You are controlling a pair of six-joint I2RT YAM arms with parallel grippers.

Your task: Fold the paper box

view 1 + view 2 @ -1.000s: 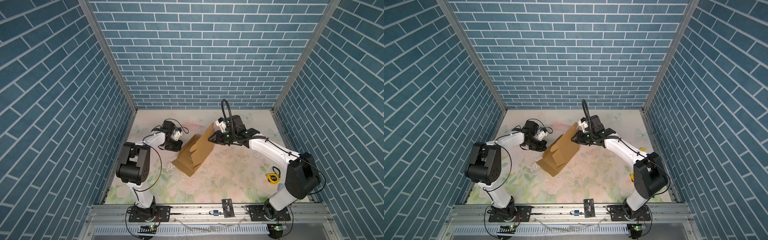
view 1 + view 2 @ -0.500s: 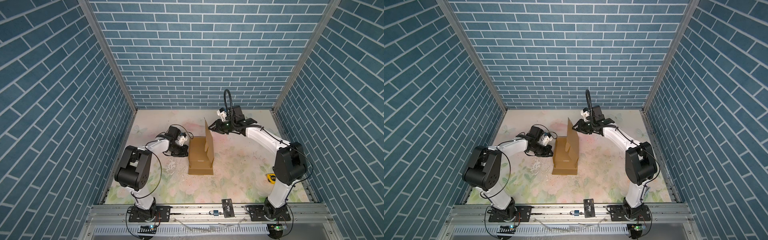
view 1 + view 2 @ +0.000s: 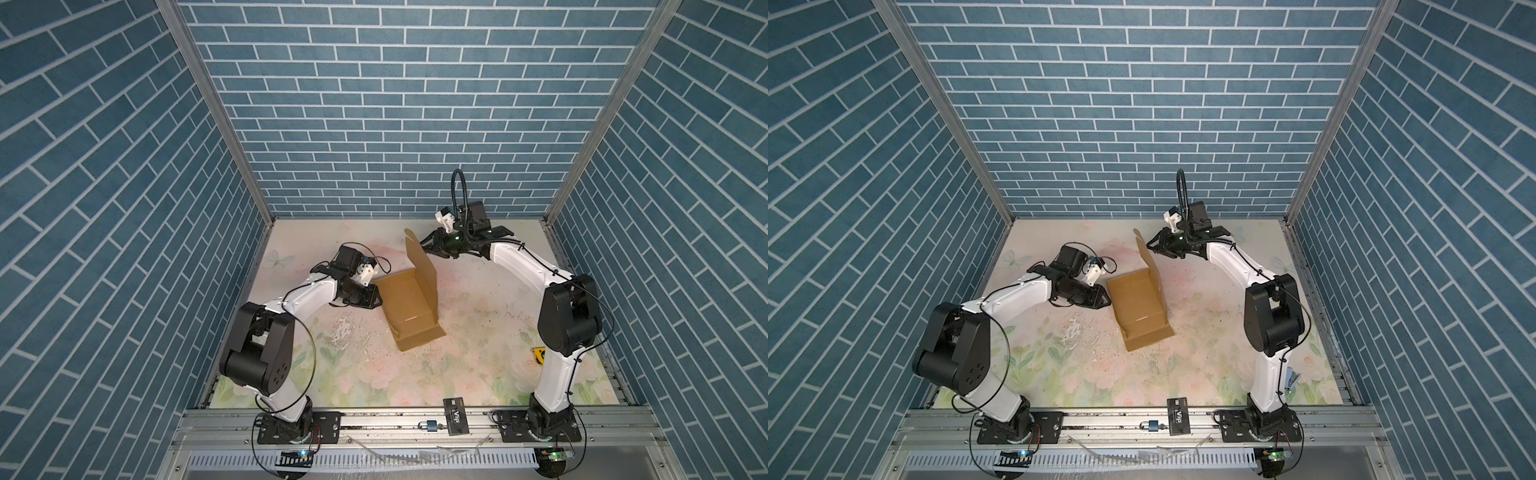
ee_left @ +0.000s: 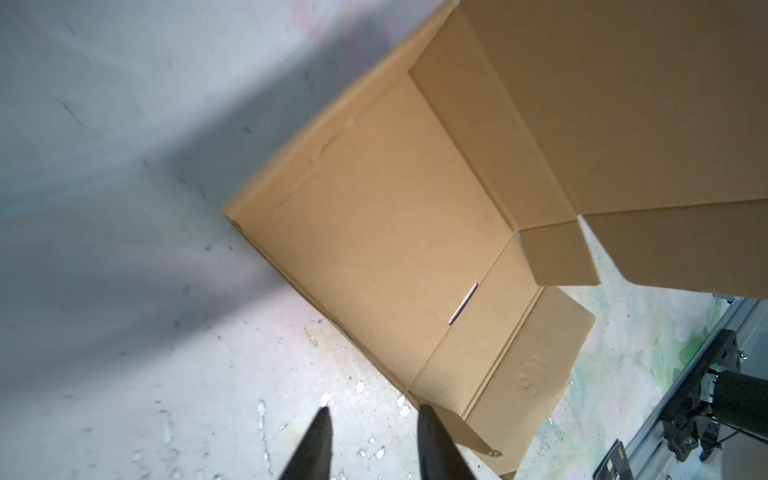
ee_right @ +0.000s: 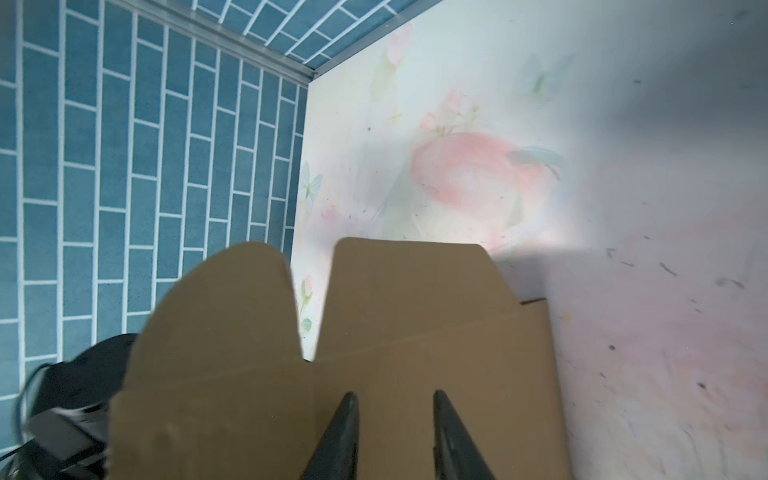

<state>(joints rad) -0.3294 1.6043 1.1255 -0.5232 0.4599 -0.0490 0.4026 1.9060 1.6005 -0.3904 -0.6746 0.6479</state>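
paper box (image 3: 409,305), right pincer (image 3: 424,246) touching flap

- A black card (image 3: 456,416) marked "VIP" lies on the metal rail (image 3: 374,419).
- A small blue padlock (image 3: 428,425) sits just beside it.
- A yellow tape measure (image 3: 539,355) rests on the floral mat (image 3: 478,332).

Tan paper box (image 5: 415,353) panel filling the foreground, rounded tab beside a squared flap, two dark gripper fingertips (image 5: 345,424) parted against it, floral tabletop (image 5: 623,291), blue brick wall (image 5: 145,166) beyond.
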